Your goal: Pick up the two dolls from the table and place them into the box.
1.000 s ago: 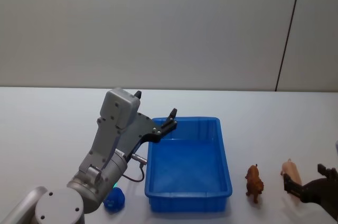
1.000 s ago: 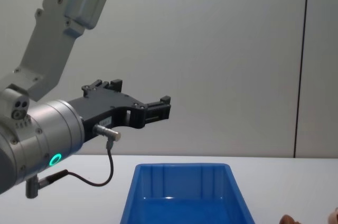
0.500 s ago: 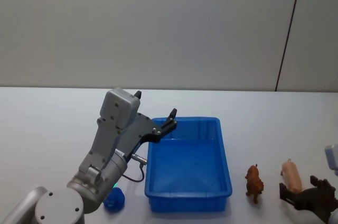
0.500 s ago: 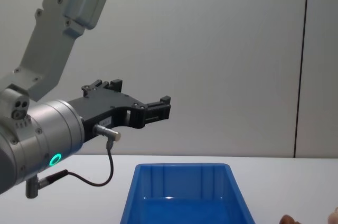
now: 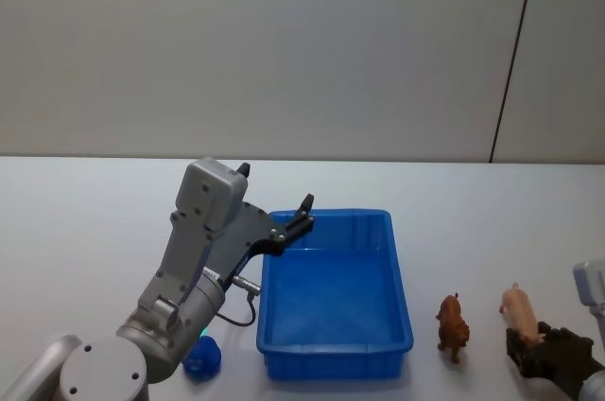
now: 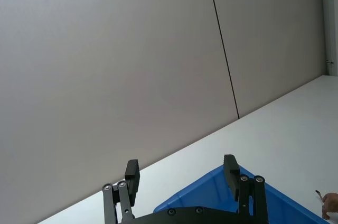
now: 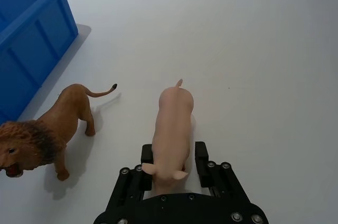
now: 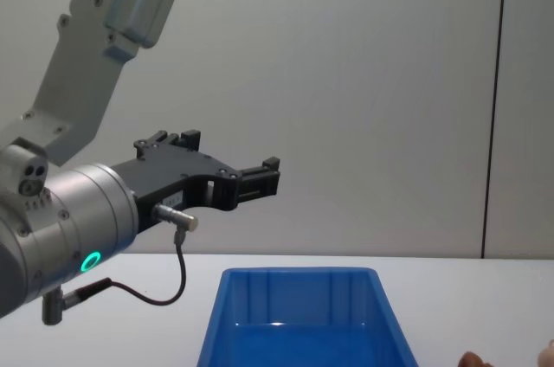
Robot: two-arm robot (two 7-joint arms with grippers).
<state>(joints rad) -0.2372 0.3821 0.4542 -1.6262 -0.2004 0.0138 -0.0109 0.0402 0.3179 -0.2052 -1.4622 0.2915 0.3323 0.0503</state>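
Observation:
The pale pink doll point(image 7: 173, 121) stands on the white table point(image 7: 253, 49), right of the blue box point(image 5: 402, 278). My right gripper point(image 7: 174, 152) is at the table's near right corner, its two fingers open around that doll's head end, not yet shut on it. The reddish-brown doll point(image 7: 58, 123), a lion, stands between the pink one and the box point(image 7: 31, 34). In the head view the lion point(image 5: 454, 325) and the pink doll point(image 5: 518, 306) stand side by side, with the right gripper point(image 5: 531, 346) at the near end of the pink one. My left gripper point(image 5: 276, 185) hangs open above the box's far left corner.
A small blue object point(image 5: 203, 356) lies on the table under my left arm, left of the box. The inside of the box looks bare. White table stretches out behind and to the right of the dolls. A plain wall stands behind.
The right gripper moved in to the pink doll, its fingers now open around the doll's head end. The left arm has not moved.

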